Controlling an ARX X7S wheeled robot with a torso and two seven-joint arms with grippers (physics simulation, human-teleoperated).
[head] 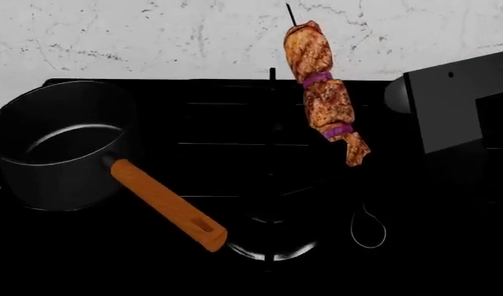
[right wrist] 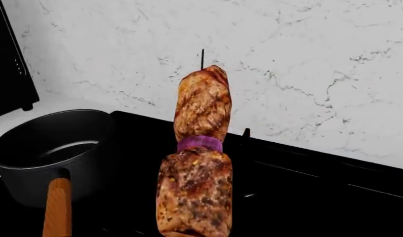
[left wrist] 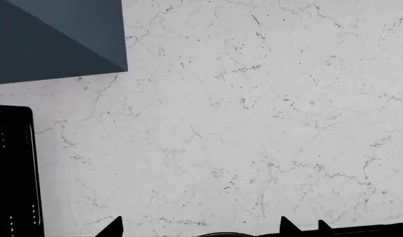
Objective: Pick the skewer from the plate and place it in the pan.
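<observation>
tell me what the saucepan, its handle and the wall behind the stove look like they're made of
Saucepan: likely dark metal, semi-gloss, with a light sheen inside. Handle: orange-brown, matte, probably wood, with a hanging slot at its end. Wall: white with grey veins, looks like marble.

The skewer (head: 325, 108) hangs upright above the stove, well apart from the empty black pan (head: 58, 145).

Count, head view: one deep round black saucepan with an orange-brown wooden handle (head: 58, 145), at 9 o'clock. One thin dark metal skewer with a looped end (head: 327, 108), at 1 o'clock from centre. On it: three browned grilled meat chunks, two purple onion slices between them. One black stove top (head: 235, 154). One grey robot arm segment (head: 457, 105), at 3 o'clock. One white marbled wall (head: 153, 31).
</observation>
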